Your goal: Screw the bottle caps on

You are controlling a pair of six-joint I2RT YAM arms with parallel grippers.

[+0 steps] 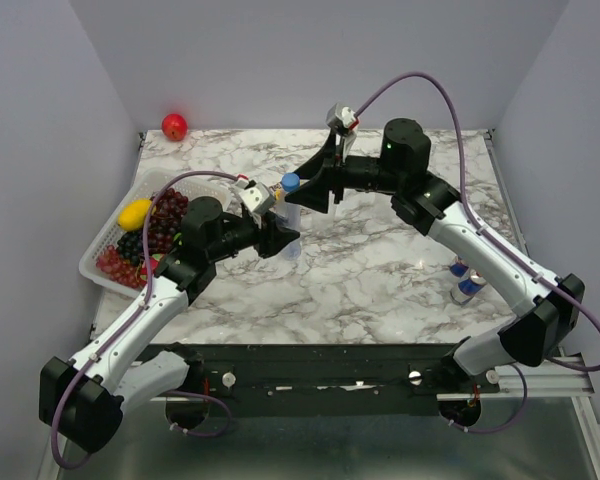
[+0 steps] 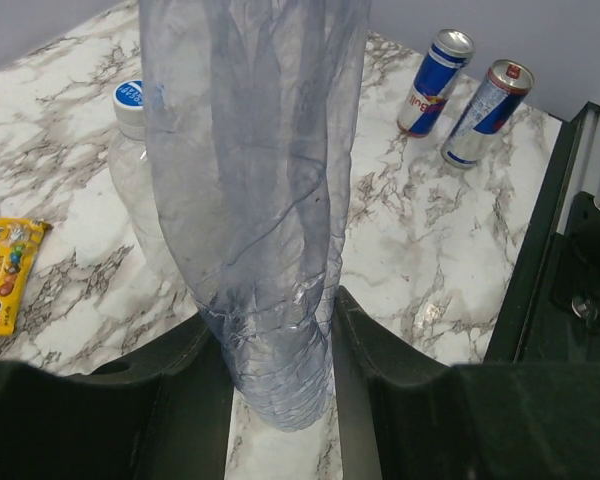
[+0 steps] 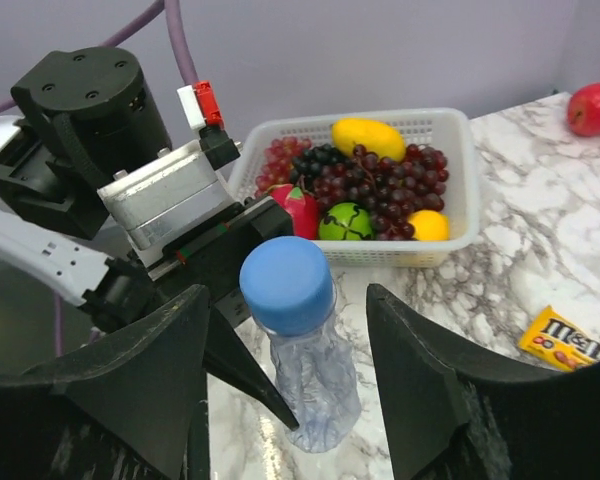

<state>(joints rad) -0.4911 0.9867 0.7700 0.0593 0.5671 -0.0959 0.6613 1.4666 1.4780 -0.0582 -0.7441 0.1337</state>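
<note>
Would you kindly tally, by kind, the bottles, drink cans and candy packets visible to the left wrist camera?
Bottles: 2
Drink cans: 2
Candy packets: 1
Total: 5

Slim blue-tinted clear plastic bottle [image 2: 250, 200] upright mid-table, round blue plastic cap [image 3: 285, 285] on top. White plastic fruit basket [image 3: 462, 190] at left edge. Round red apple [image 1: 174, 126] in far-left corner. Two blue-and-silver drink cans [image 2: 435, 70] side by side, right. Yellow candy packet [image 3: 565, 340] near basket.
</note>
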